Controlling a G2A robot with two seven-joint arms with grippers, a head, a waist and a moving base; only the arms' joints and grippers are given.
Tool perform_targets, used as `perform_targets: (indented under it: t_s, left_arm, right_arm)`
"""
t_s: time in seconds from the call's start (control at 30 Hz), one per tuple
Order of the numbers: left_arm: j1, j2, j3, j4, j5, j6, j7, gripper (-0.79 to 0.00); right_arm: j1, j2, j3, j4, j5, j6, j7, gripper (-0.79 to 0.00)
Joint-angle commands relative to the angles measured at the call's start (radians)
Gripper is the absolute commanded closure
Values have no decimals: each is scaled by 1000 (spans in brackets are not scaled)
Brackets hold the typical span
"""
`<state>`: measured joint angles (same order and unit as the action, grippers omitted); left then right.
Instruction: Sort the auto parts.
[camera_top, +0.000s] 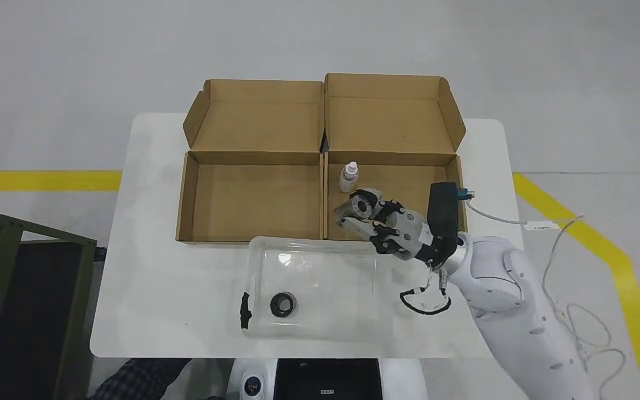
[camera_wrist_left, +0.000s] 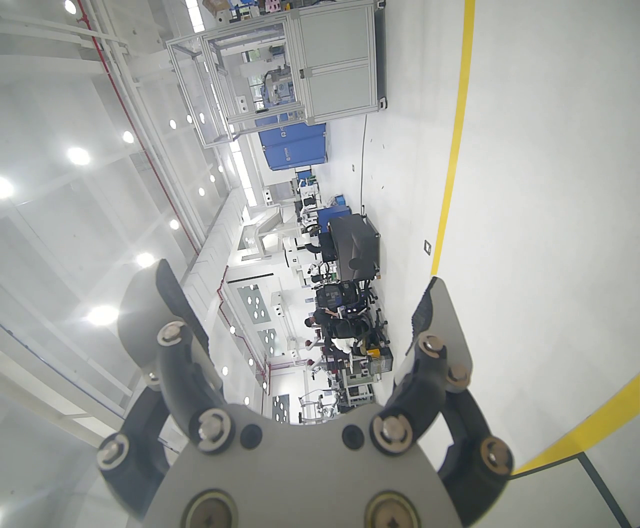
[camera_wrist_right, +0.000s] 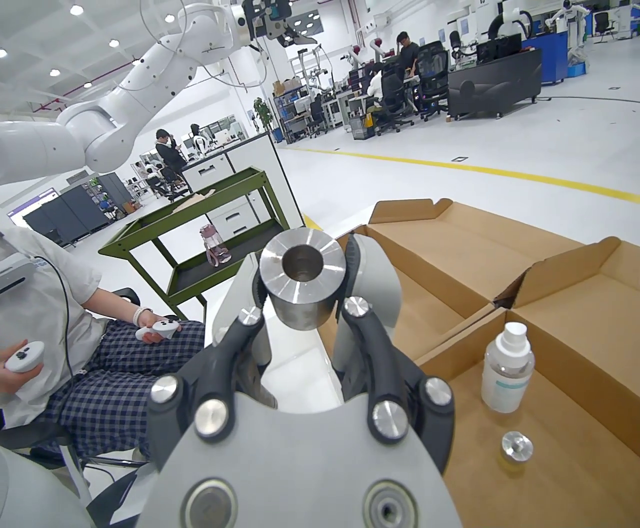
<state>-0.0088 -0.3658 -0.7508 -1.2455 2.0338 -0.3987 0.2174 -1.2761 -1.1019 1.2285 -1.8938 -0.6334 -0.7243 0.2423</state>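
right wrist view: right pincer (camera_wrist_right: 302, 295) pinches a steel cylinder (camera_wrist_right: 301, 300) over the right box (camera_wrist_right: 575, 475), bottle (camera_wrist_right: 506, 372) and small metal part (camera_wrist_right: 516, 446) already inside beside it; black ring (camera_top: 285, 303) in tray (camera_top: 330, 262) nearby yet to sort; left pincer (camera_wrist_left: 300, 320) spread.

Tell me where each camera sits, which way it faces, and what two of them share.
Top view: above the arms, looking down at the table and cardboard boxes; the right arm shows.
Left wrist view: raised, facing across the hall; its left pincer open, empty.
Right wrist view: over the table, facing along the right pincer, shut on a metal cylinder.
Shared: top and right wrist views both show the bottle in the right-hand box.
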Motion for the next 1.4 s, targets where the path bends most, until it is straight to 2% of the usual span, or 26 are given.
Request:
perform_targets:
  t_s: [0.0,0.4,0.77,1.37]
  left_arm:
    - [0,0,0,0,0,0,0,-785]
    - [0,0,0,0,0,0,0,-785]
    - [0,0,0,0,0,0,0,-785]
    - [0,0,0,0,0,0,0,-785]
  right_arm:
    - [24,-3,-15,7,-28,30,9,0]
    - [176,-44,-184,79,-162,188,13,0]
    - [340,-96,-341,201,-306,321,34,0]
    - [596,-221,-570,478,-381,482,127,0]
